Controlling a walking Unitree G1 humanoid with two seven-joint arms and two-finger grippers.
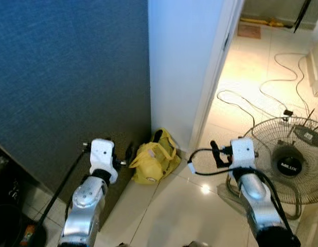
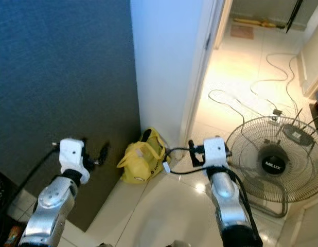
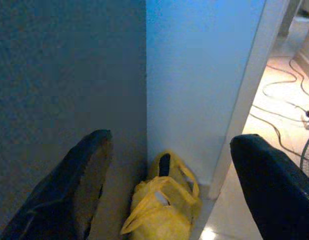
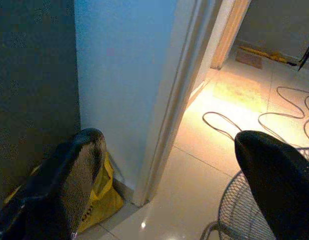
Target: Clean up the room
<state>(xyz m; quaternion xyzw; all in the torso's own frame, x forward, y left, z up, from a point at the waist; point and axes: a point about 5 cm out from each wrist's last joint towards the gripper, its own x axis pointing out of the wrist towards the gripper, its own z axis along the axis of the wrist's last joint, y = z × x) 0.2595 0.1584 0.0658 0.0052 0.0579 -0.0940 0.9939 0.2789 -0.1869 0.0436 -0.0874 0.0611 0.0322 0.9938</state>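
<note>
- Slumped against the foot of the white wall corner: a crumpled yellow soft bag with looped handles [image 1: 154, 161], wedged between the dark blue-grey panel [image 1: 71, 87] at left and the white door frame [image 1: 213, 77] at right. Likely the thing to tidy.
- Raised side by side above the glossy white tiled floor [image 1: 174, 211], both short of the bag: left gripper [image 3: 164, 195] spread wide and empty, aimed at the bag; right gripper [image 4: 164, 185] equally wide and empty, pointed at the doorway.
- Just right of the right arm: round wire-caged floor fan [image 1: 290, 159], cut off by the frame edge.
- Beyond the doorway, far right: loose dark cables [image 1: 282, 77] trailing across lit tiles, ends unclear.
- Bag contents hidden; near-left dark clutter impossible to identify.
</note>
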